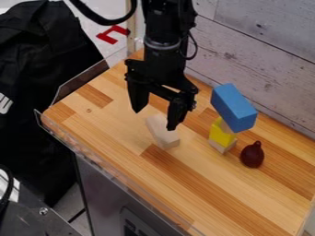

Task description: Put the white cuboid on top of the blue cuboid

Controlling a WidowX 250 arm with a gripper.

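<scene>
Jaws: spread wide, empty, near the upper end of the white block (164,134).
White block: flat on the table (203,182), left of the stack topped by the blue block (234,108).
Handling: probably light, stiff, hardly fragile; slightly slippery if smooth.
Hold: best across the narrow width, at mid-length.
Long axis: upper left to lower right.

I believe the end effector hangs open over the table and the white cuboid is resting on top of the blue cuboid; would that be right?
Not quite: the camera view shows the white cuboid lying on the table, not on top of the blue cuboid. The end effector does hang open over the table, as you say.
</scene>
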